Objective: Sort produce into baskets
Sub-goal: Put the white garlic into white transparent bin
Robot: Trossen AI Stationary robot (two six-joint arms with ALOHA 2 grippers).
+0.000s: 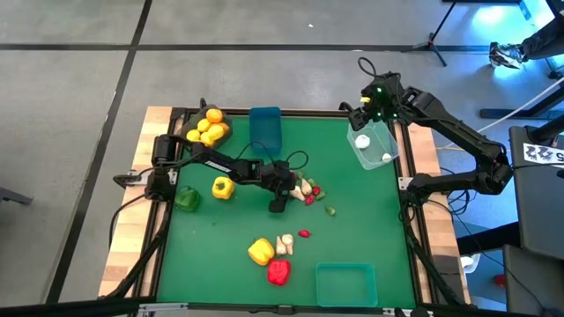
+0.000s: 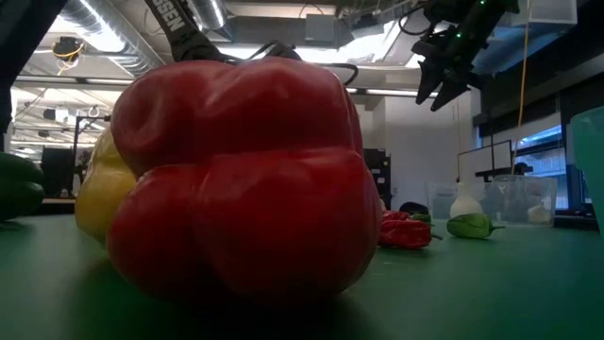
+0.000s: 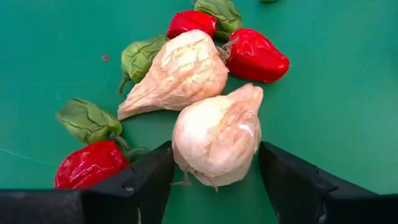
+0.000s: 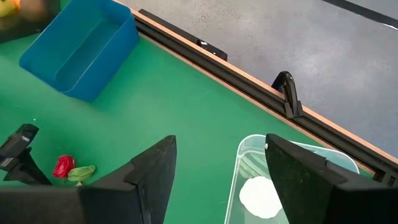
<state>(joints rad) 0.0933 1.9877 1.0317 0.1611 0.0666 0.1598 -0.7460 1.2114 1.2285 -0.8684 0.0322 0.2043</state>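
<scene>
While the left gripper (image 3: 214, 180) sat low over the little cluster of produce in the middle of the green surface (image 1: 352, 220), its fingers (image 3: 134, 186) stood either side of a white garlic piece (image 3: 217, 140), partly open with a sliver of green showing on both sides, so I'd say it wasn't clamped yet. Looked like it was lining up on that one because it was the nearest of the bunch; a second garlic piece (image 3: 174, 74) lay just behind it, touching, with small red bits (image 3: 255, 56) and green bits (image 3: 87, 119) scattered close around.

Over on the far right corner, the right gripper (image 4: 217, 180) hung above the clear basket (image 1: 374, 145), fingers apart and nothing between them. A white piece (image 4: 260, 198) already lay in that basket, so my guess is that's where garlic goes, and the arm was parked there out of the way.

Rest of the sorting looked partly done: yellow-orange fruits (image 1: 210, 129) piled in the far-left basket, the blue basket (image 1: 264, 128) and teal basket (image 1: 345, 283) empty as far as I could tell, and a red pepper (image 1: 278, 271), two yellow peppers (image 1: 260, 252) and a green pepper (image 1: 186, 199) loose on the surface.
</scene>
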